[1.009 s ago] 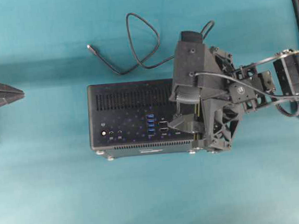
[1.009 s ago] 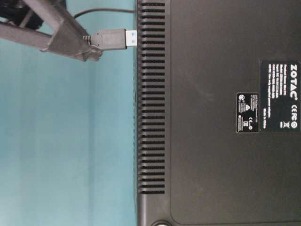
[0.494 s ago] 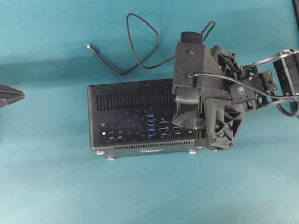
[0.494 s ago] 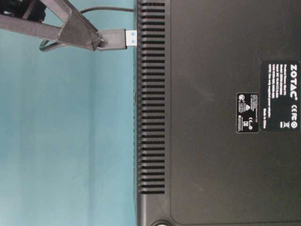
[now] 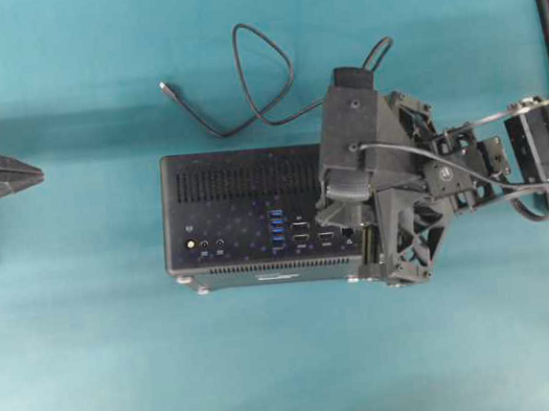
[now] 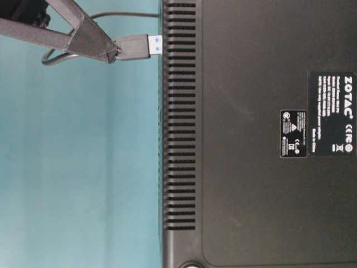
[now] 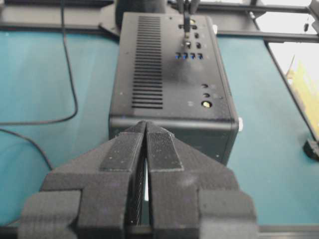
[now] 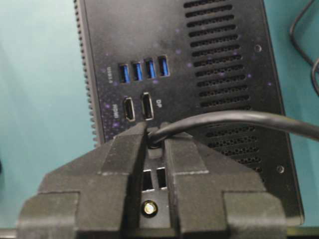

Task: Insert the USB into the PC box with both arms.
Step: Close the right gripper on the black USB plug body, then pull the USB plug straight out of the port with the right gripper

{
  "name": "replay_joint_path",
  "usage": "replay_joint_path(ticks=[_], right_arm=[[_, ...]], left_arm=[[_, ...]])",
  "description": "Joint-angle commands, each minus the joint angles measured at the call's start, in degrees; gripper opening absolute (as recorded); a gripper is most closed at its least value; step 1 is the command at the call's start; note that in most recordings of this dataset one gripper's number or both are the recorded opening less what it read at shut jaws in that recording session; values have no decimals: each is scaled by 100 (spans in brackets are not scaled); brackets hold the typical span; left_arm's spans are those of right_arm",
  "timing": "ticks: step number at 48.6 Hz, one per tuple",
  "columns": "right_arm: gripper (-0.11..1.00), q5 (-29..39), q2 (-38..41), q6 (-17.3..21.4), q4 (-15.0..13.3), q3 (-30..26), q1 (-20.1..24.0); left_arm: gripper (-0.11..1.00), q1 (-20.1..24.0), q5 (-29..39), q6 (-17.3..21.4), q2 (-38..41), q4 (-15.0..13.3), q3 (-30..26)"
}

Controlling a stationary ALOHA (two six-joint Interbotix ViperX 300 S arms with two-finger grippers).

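Right gripper (image 5: 359,239) sits, seen from overhead, over the right end of the PC box (image 5: 245,194), its fingers hidden under the wrist; the USB (image 5: 264,81) loops on the table beyond the box and its cable runs in beneath that wrist. The blue ports (image 5: 276,226) lie to the left of the gripper along the box's top face, so the coming move looks like a short shift leftward followed by a push down. The left gripper (image 5: 3,176) waits well apart at the left edge.

At table level (this view is turned on its side) the right gripper's fingers (image 6: 95,44) are pressed together on the rear of the plug (image 6: 136,46), whose blue tip points straight at the box face and is already up against it; the plug's long axis is square to that face.

From the left wrist, the left gripper (image 7: 145,130) has its pads (image 7: 162,152) together on nothing, aimed at the near end of the box, which is close ahead.

From the right wrist, the cable (image 8: 239,119) emerges between the clamped fingers (image 8: 124,149), and the row of blue ports (image 8: 142,69) lies beyond the fingertips, past the HDMI and DP sockets. The right arm is clearly the nearer one.
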Motion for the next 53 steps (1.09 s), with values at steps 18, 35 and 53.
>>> replay_joint_path(ticks=[18, 35, 53], right_arm=[[11, 0, -88, 26, -431, -334, 53], [11, -44, 97, 26, -932, -554, 88], [11, -246, 229, 44, -1283, -527, 123]], left_arm=[[0, 9, -26, -18, 26, 9, -70], [0, 0, -26, -211, 26, 9, -79], [0, 9, -26, -246, 35, 9, -79]])
